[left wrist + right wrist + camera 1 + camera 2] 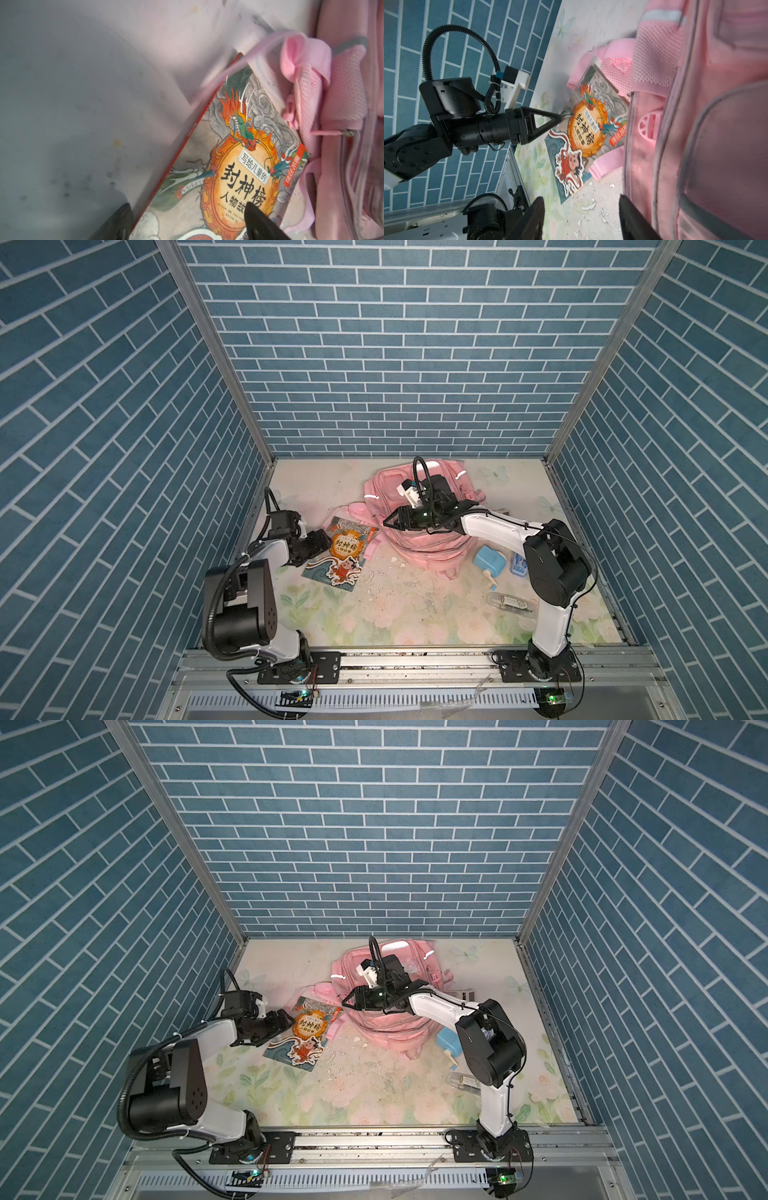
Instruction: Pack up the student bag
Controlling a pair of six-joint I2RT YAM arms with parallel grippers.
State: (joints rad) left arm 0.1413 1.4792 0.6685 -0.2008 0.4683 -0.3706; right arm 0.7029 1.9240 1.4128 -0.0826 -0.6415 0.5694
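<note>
The student bag (417,549) (386,1031) is a pink backpack lying at the back middle of the floral mat. A picture book (343,553) (305,1038) with a dragon cover lies flat against its left side, partly under pink straps (305,68). My left gripper (322,540) (187,207) is open at the book's left edge, one finger over the cover (239,166) and one beside the red spine. My right gripper (386,522) (581,199) hovers open and empty over the bag's left edge (716,124), pointing left toward the book (591,133).
A light blue pencil sharpener (490,562), a small blue box (519,564) and a clear pencil tube (511,601) lie to the right of the bag, under the right arm. White paper scraps (395,572) litter the mat in front of the bag. Brick-patterned walls enclose three sides.
</note>
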